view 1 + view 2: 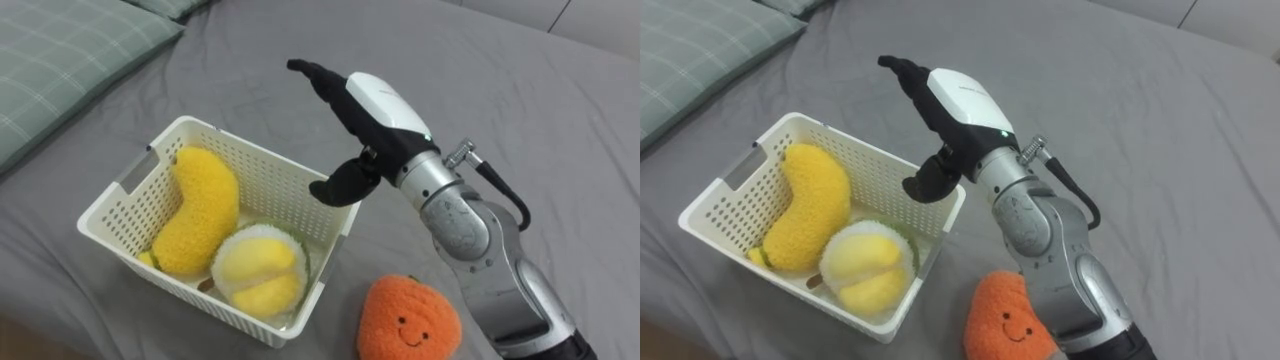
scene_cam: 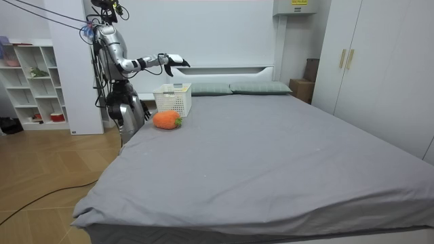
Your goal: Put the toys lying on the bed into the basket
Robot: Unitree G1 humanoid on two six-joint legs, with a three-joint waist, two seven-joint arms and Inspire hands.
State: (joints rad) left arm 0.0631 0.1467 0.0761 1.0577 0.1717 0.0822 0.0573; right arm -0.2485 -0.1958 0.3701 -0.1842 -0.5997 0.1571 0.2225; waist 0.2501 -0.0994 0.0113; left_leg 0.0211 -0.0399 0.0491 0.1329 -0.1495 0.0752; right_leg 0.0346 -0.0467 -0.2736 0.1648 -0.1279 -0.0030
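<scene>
A white slatted basket sits on the grey bed and holds a yellow banana plush and a round yellow-and-white plush. An orange plush with a smiling face lies on the sheet just right of the basket. My right hand hovers above the basket's right rim, fingers straight and open, holding nothing. The room view has me standing at the bed's head corner with that arm stretched over the basket.
Green checked pillows lie at the upper left, beyond the basket. The grey bed sheet stretches far to the right. In the room view a white shelf unit stands behind me and wardrobes line the right wall.
</scene>
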